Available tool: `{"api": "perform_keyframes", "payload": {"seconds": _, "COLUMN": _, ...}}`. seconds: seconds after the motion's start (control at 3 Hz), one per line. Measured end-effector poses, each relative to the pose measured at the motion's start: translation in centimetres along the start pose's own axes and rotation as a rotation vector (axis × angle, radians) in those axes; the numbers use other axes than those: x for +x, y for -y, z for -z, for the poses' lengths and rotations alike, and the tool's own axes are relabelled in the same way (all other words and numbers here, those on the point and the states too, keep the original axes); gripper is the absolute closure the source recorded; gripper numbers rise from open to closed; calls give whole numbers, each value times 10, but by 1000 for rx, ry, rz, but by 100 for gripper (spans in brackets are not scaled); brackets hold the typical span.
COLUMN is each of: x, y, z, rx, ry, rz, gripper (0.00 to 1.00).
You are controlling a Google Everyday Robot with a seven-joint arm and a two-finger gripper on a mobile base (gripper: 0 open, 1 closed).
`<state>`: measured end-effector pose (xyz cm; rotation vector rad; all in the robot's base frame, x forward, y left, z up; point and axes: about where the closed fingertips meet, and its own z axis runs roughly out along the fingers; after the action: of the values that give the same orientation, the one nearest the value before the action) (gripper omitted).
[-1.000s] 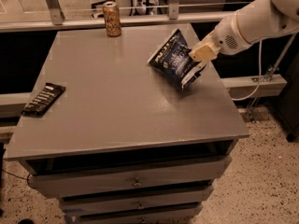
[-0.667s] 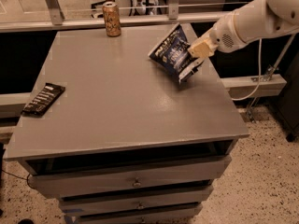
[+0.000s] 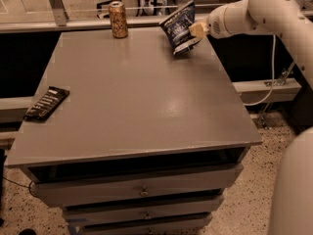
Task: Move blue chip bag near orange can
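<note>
The blue chip bag [image 3: 178, 26] is dark navy with white lettering and hangs tilted in the air above the far right part of the grey table [image 3: 132, 97]. My gripper [image 3: 195, 31] comes in from the right on a white arm and is shut on the bag's right edge. The orange can [image 3: 118, 19] stands upright at the table's far edge, left of the bag, with a gap between them.
A flat black packet [image 3: 46, 103] with white marks lies at the table's left edge. Drawers [image 3: 142, 190] are below the tabletop. A rail and glass run behind the table. My white arm [image 3: 274, 13] crosses the upper right.
My gripper has carried the blue chip bag away toward the table's far edge, closer to the orange can. The can and the black packet have not moved on the table.
</note>
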<state>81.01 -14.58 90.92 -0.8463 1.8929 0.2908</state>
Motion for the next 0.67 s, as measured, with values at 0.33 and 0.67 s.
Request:
{"api": "perform_keyframes", "payload": {"seconds": 0.33, "x": -23, "y": 18, "z": -38, "rx": 19, "ry": 58, "rz": -45, "gripper": 100}}
{"api": "perform_keyframes", "payload": {"seconds": 0.67, "x": -38, "y": 17, "z": -64, "rx": -2, "ry": 85, "rz": -68, "gripper": 100}}
